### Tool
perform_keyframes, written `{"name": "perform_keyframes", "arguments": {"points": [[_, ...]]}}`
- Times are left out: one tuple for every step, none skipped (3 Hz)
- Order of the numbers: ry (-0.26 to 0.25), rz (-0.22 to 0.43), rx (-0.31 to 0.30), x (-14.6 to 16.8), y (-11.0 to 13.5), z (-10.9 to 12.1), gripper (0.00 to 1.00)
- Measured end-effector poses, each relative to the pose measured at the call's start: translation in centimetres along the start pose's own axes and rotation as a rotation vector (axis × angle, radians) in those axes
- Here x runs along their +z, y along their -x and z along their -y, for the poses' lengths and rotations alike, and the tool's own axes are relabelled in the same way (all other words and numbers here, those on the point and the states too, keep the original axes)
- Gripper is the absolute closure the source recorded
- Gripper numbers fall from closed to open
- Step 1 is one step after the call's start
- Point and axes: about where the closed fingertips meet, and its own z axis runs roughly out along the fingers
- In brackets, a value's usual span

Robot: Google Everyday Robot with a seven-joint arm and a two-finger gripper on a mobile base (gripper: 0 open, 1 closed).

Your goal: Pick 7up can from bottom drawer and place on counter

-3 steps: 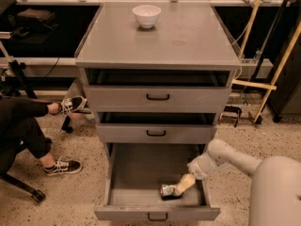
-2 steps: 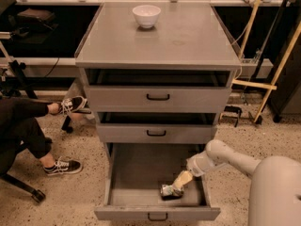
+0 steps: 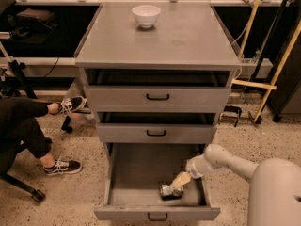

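1. Standing in the middle of the view is a grey cabinet (image 3: 89,86). Its flat top is the counter (image 3: 188,39), which has low raised edges along the sides.
2. The robot's pale body (image 3: 277,192) fills the lower right corner. Its arm (image 3: 228,160) reaches leftward and down into the cabinet.
3. The bottom drawer (image 3: 131,173) is the deepest of the three. It stands open towards the camera, with a small black handle (image 3: 157,216) on its front panel.
4. Above it are two shallower drawers, the upper one (image 3: 117,98) and the middle one (image 3: 122,133). Each is open a little, with a dark gap showing over its front.
5. At the left edge are a seated person's legs in dark trousers (image 3: 21,126). One black-and-white sneaker (image 3: 70,104) is lifted near the cabinet's side, and the other (image 3: 63,166) is flat on the speckled floor.
6. A white bowl (image 3: 146,15) sits upright at the back of the counter, near the centre.
7. The gripper (image 3: 178,182) is low inside the bottom drawer, towards its front right. It is angled down to the left and touches the can. I cannot tell how wide it stands or whether it has any hold on the can.
8. The 7up can (image 3: 167,192) lies on its side on the drawer floor close to the front panel, just under the gripper's tip.
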Motion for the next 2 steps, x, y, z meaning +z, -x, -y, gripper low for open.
{"name": "perform_keyframes", "arguments": {"points": [[-0.075, 0.076, 0.058, 3.4, -1.3, 0.0, 0.0], [-0.145, 0.116, 0.059, 3.4, -0.4, 1.7, 0.0]]}}
